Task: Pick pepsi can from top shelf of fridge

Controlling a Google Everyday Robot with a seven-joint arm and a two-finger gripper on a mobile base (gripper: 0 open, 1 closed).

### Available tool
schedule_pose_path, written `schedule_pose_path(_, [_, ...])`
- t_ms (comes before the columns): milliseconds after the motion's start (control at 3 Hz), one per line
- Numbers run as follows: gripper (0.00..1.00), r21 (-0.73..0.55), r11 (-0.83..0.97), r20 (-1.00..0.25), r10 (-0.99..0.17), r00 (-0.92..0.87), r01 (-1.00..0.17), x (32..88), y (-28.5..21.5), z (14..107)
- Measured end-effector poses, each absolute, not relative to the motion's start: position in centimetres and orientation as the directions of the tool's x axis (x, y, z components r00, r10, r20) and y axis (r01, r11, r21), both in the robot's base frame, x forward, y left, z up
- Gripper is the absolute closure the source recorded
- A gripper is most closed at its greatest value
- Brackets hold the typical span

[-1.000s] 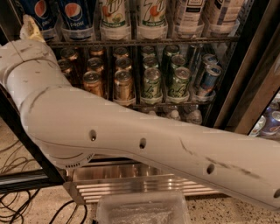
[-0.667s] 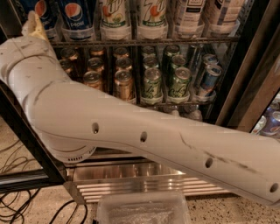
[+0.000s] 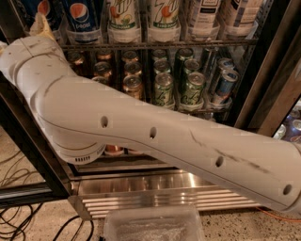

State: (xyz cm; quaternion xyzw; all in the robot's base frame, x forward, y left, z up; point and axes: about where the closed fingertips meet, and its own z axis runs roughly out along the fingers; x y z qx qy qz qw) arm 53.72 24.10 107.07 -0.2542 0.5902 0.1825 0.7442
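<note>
A blue pepsi can (image 3: 81, 18) stands at the left of the top shelf (image 3: 160, 45), a dark wire rack in the fridge (image 3: 263, 70). A second pepsi can (image 3: 43, 6) is partly hidden at its left. My white arm crosses the whole view from lower right to upper left. My gripper (image 3: 40, 26) shows only as a pale tip at the arm's far end, just left of and below the pepsi can, at the shelf's front rail.
White-green 7up cans (image 3: 123, 19) and white cans (image 3: 203, 16) stand right of the pepsi. Gold cans (image 3: 133, 84) and green cans (image 3: 164, 88) fill the rack below. Ribbed steel base panel (image 3: 164, 197), a clear plastic tub (image 3: 153, 227) and floor cables (image 3: 19, 221) lie low.
The arm has shifted slightly: the elbow has risen a little and the gripper end has edged right toward the pepsi cans. The cans have not moved.
</note>
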Motion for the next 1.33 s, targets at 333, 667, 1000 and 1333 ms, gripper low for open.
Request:
schedule_pose_path(333, [0.47,-0.17,0.807,-0.972,-0.041,0.233,-0.566,54.4,24.0,106.8])
schedule_pose_path(667, [0.42,-0.175,0.816,-0.972,-0.053,0.231,-0.551,54.9,23.7,106.6])
schedule_pose_path(1000, [0.31,-0.181,0.831,-0.971,-0.064,0.232,-0.526,55.3,23.3,106.6])
schedule_pose_path(1333, [0.21,-0.182,0.841,-0.97,-0.07,0.231,-0.51,55.6,23.0,106.5])
